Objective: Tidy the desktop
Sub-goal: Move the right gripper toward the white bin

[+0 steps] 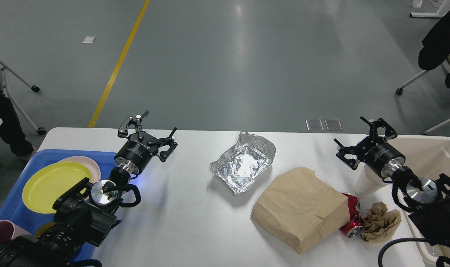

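White bench (187,222) filling the lower part of the head view, rounded corners at the far edge, grey floor beyond. Left end effector (147,130) raised over the bench's far-left area, fingers spread wide, nothing between them. Just left of it, blue tray (9,200) on the bench's left end, carrying a yellow plate (54,183) stacked on a pale pink plate (89,163); rim of a dark pink cup (0,231) at the tray's near corner.

Near the middle, crumpled foil tray (243,163) lying open side up — apart from both arms. To its right and nearer, brown paper bag (297,209) lying flat, its right edge covering part of a crushed red can (352,218). Crumpled brown paper ball (380,222) touching the can's right side.

Right end effector (362,139) over the bench's far-right corner, fingers splayed apart and empty — directly above a white paper cup (365,181) standing upright near the bench's right edge, with the wrist covering the cup's top. Whether wrist and cup touch: cannot tell. Beige bin (429,155) just past the bench's right edge, beside the right arm, its lower part hidden behind that arm.
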